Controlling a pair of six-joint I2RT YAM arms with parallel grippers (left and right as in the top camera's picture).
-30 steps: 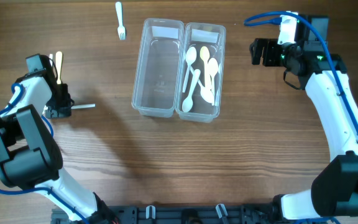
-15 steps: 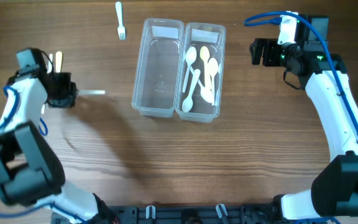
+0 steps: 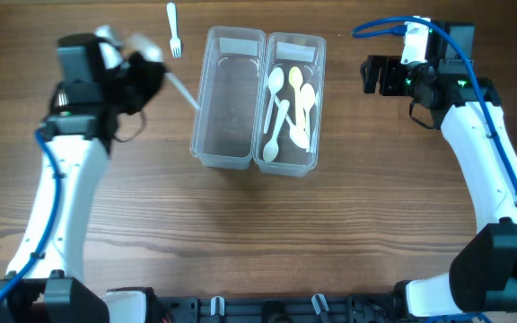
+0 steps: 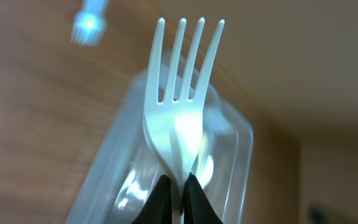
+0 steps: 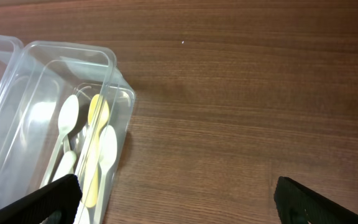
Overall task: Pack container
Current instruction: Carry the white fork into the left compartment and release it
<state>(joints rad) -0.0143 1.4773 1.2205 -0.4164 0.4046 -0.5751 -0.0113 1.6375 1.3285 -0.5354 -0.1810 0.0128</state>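
- Wood-grain table (image 3: 348,242) carries two clear tubs side by side at its middle: the left tub (image 3: 232,121) looks empty, and the right tub (image 3: 294,52) holds the spoons (image 3: 285,108)
- We count several forks, not all white: the held fork (image 4: 182,106), a small bunch at the table's left edge and a loose fork (image 3: 173,27) lying on the wood at 11 o'clock from the tubs
- We make the spoons about five, mostly white with at least one yellow, but they overlap too much for a firm count
- Our left gripper (image 4: 179,186) sits at 10 o'clock from the left tub, its fingers clamped on the held fork's neck, handle aimed at the tub
- Our right gripper (image 5: 176,196) hangs at 2 o'clock from the tubs, fingers wide apart and holding nothing
- We judge the step in hand to be carrying this fork to the left tub; next it must clear the rim, come down inside and be let go, with the other forks left to fetch
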